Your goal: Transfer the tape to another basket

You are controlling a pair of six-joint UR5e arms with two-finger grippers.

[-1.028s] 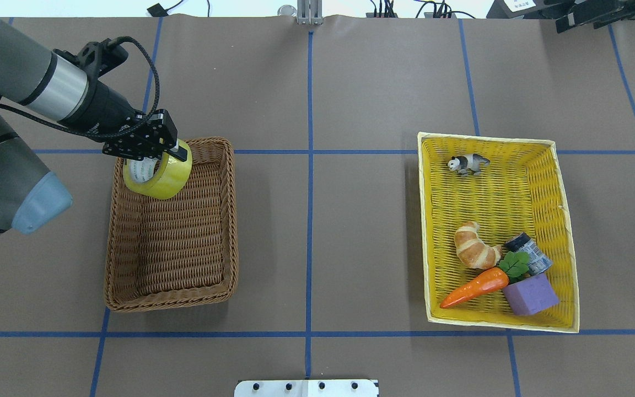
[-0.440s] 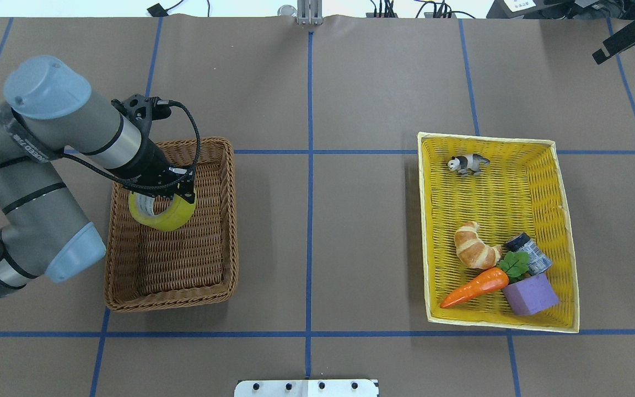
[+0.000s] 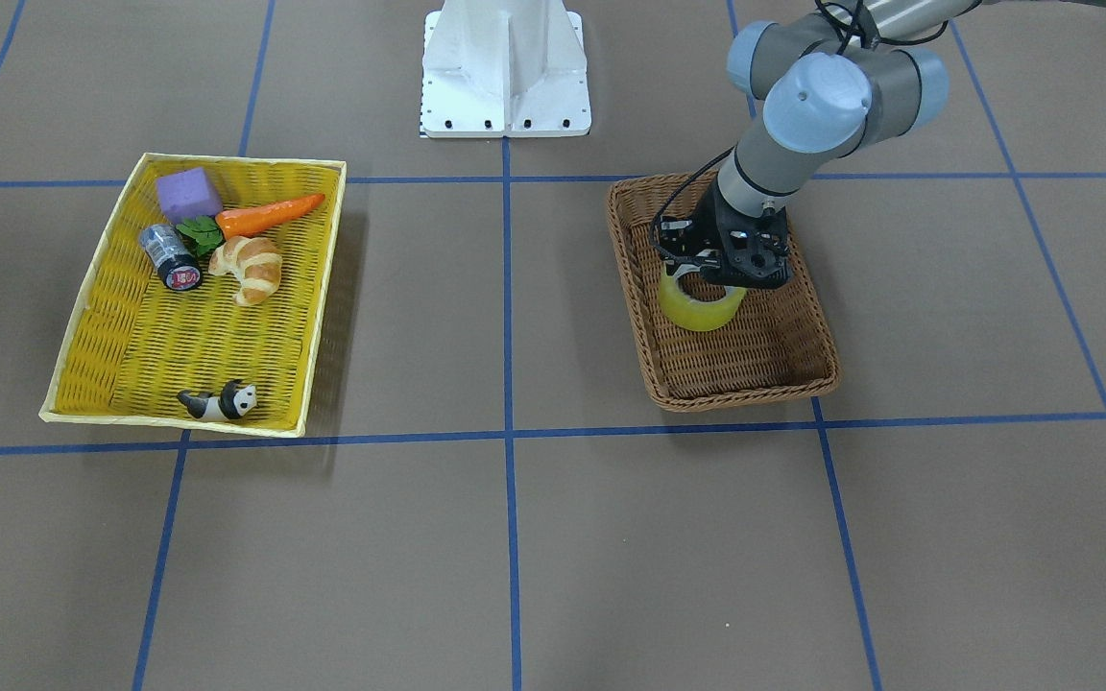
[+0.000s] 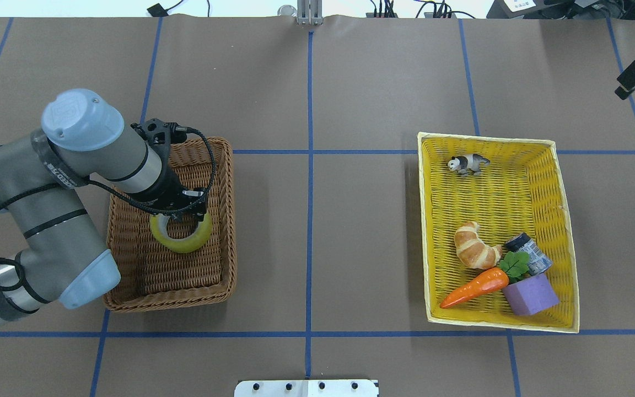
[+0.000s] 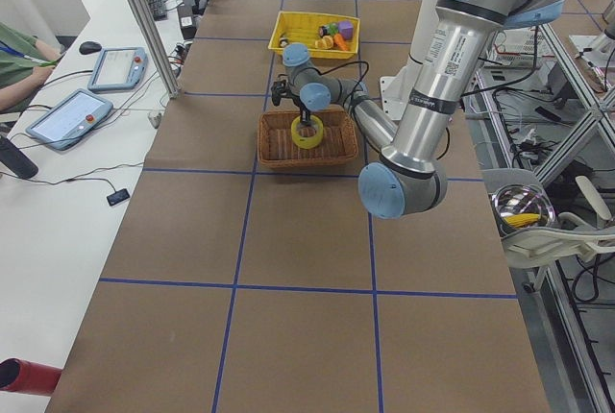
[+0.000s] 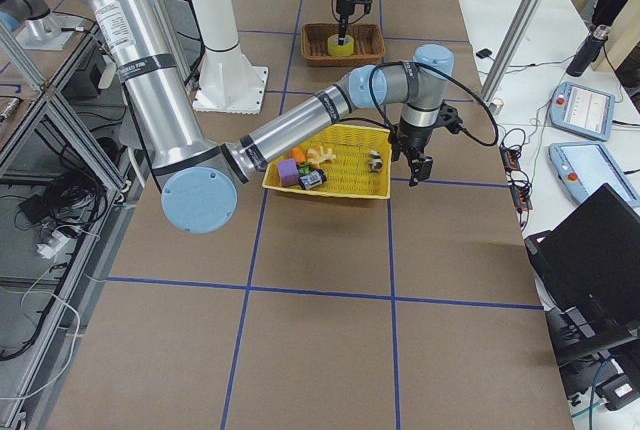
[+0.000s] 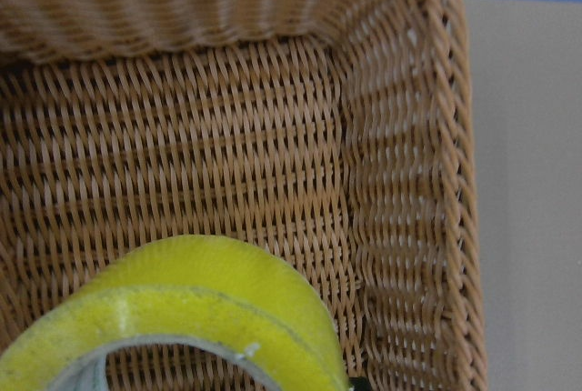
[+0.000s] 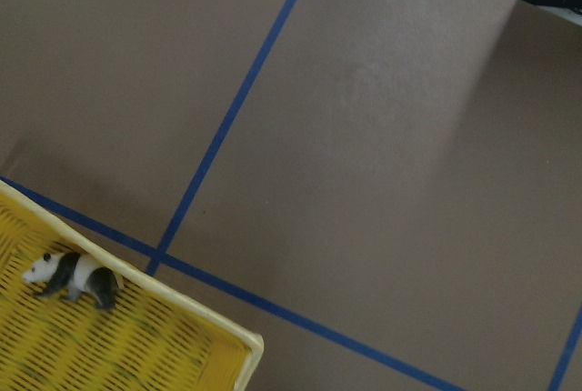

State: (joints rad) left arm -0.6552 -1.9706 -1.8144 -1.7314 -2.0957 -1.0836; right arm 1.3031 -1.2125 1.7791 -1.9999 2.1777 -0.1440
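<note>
The yellow tape roll (image 4: 186,243) hangs tilted low inside the brown wicker basket (image 4: 168,301), near its middle. My left gripper (image 4: 183,214) is opening at the roll's upper edge, with a finger through the hole. The roll also shows in the front view (image 3: 697,312) under the gripper (image 3: 721,274) and at the bottom of the left wrist view (image 7: 209,291), over the basket floor (image 7: 227,155). My right gripper (image 4: 634,74) is at the far right edge, beyond the yellow tray; it is open.
The shallow yellow tray (image 4: 425,231) on the right holds a panda figure (image 4: 467,163), a croissant (image 4: 474,246), a carrot (image 4: 474,287), a purple block (image 4: 530,294) and a small dark cylinder (image 4: 528,252). The robot's white base (image 3: 505,67) stands at the middle of the table's near edge.
My left arm has carried the tape from over the basket's far left corner to its middle and lowered it inside. My right gripper has swung nearer along the right edge.
</note>
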